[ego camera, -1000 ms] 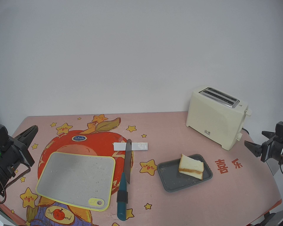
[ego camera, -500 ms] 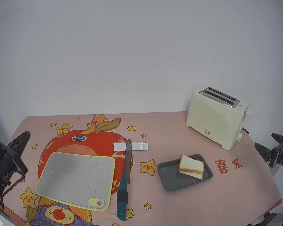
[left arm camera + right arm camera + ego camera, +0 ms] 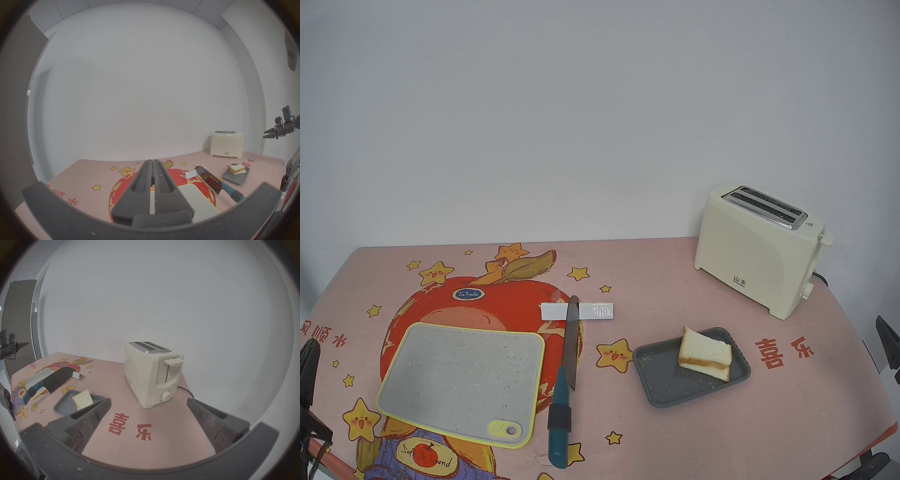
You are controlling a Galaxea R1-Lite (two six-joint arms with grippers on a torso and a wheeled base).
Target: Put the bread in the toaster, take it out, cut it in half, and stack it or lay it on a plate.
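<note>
A pink table (image 3: 675, 431) printed with a big red apple and yellow stars carries everything. On its near left part lies a grey cutting board (image 3: 459, 381) with a yellow-green rim. A cream toaster (image 3: 761, 248) stands at the far right, close to the wall, with its lever (image 3: 174, 362) at the top of its slot.

Between the board and the toaster, nearer than the toaster, sits a dark grey plate (image 3: 665, 384). A knife (image 3: 565, 369) lies just right of the board, its teal handle toward the near edge and its dark blade pointing far.

The left fingers (image 3: 140, 187) hang at the table's near left edge, pressed together with only a thin slit between them and nothing held. The right fingers (image 3: 84, 418) hover at the table's right edge, spread wide and empty, facing the toaster's lever side.

The bread (image 3: 705, 354) is on the plate's far right part, cut in two, one half stacked on the other. A small white card (image 3: 597, 310) lies under the knife's tip.
</note>
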